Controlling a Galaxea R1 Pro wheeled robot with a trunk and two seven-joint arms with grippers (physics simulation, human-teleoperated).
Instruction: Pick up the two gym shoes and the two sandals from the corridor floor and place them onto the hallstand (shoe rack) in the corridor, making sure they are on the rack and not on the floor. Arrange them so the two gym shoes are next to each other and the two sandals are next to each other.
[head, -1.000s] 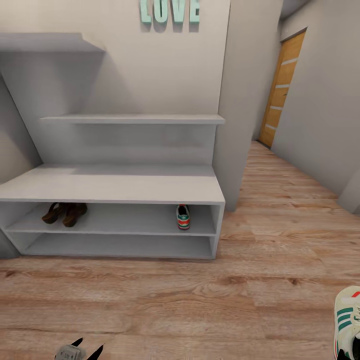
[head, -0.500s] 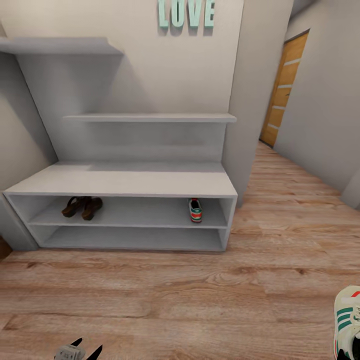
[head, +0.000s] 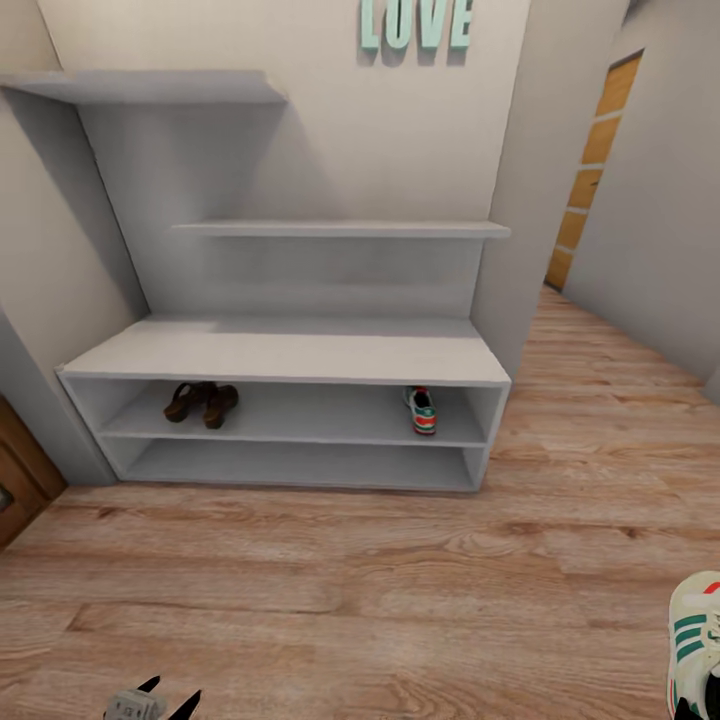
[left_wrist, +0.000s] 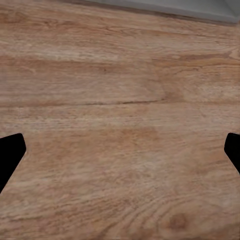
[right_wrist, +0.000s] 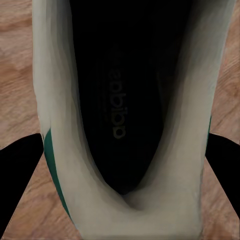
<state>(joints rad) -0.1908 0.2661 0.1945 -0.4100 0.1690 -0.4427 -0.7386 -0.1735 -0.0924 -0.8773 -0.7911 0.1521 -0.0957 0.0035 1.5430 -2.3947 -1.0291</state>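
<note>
We face the pale grey hallstand (head: 290, 355) with one gym shoe (head: 697, 640) in our right gripper (right_wrist: 120, 150) and its mate already shelved.

On the hallstand's upper open shelf row, the two sandals (head: 201, 402) sit side by side toward the left end, and the second gym shoe (head: 421, 410) stands well apart near the right end. Our right jaws flank the held sneaker's heel on both sides, closed against it above the corridor floor (head: 360, 590). Our left gripper (left_wrist: 120, 155) hangs over bare planks, jaws spread wide with nothing between them. Mint "LOVE" letters (head: 415, 22) hang on the wall above; a wooden door (head: 590, 170) shows down the corridor.
</note>
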